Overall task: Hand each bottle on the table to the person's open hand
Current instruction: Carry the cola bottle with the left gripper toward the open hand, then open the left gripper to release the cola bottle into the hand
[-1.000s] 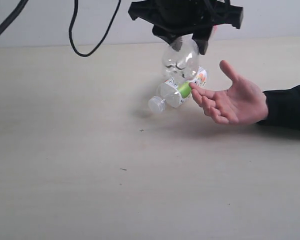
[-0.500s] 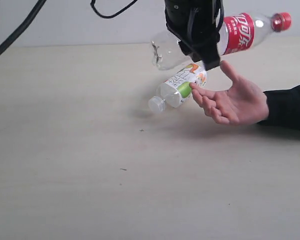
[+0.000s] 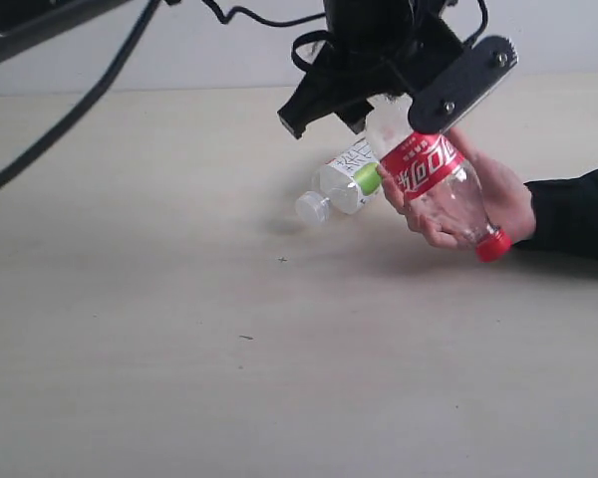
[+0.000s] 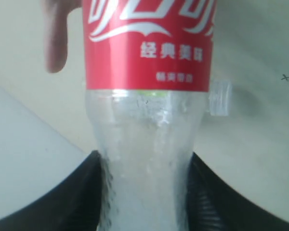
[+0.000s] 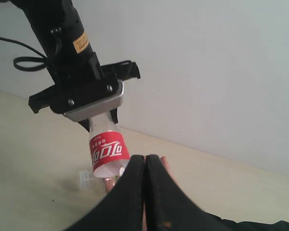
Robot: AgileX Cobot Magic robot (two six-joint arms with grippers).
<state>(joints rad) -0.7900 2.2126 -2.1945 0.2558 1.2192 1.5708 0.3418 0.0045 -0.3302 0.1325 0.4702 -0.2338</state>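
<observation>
My left gripper (image 3: pixel 403 108) is shut on the base end of the clear red-labelled bottle (image 3: pixel 434 179). The bottle tilts cap-down, and its red cap (image 3: pixel 493 244) is over the person's open hand (image 3: pixel 508 199). In the left wrist view the black fingers (image 4: pixel 91 192) press both sides of the bottle (image 4: pixel 147 57). A clear bottle with a white fruit label (image 3: pixel 351 179) lies on the table (image 3: pixel 179 349) just left of the hand. My right gripper (image 5: pixel 145 163) is shut and empty, off to the side. The yellow bottle is out of view.
Black cables (image 3: pixel 70 110) hang over the table's far left. The person's dark sleeve (image 3: pixel 578 219) rests on the table at the right edge. A pale wall (image 5: pixel 207 72) backs the table.
The left gripper has turned and lowered the red-labelled bottle, from level with its cap up to the right to cap-down over the open hand. The fruit-label bottle has not moved.
</observation>
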